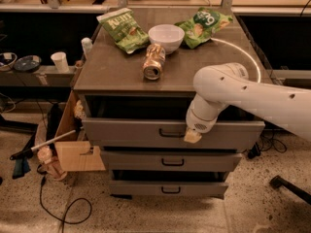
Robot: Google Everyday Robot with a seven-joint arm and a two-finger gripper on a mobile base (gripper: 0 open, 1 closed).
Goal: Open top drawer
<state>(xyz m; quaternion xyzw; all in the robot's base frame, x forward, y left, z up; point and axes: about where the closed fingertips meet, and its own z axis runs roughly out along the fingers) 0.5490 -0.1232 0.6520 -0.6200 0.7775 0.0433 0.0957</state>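
Observation:
The top drawer (131,132) is the widest grey drawer, right under the cabinet's top. It stands pulled out a little, with a dark gap above its front. Its small dark loop handle (171,134) is at the centre. My gripper (192,136), at the end of the white arm (228,91), rests against the drawer front just right of the handle. Its tip touches or nearly touches the handle's right end.
Two narrower grey drawers (172,162) sit below. On the cabinet top (112,74) lie two green chip bags (121,29), a white bowl (166,35) and a can on its side (154,62). A cardboard box (73,149) and cables sit on the floor at the left.

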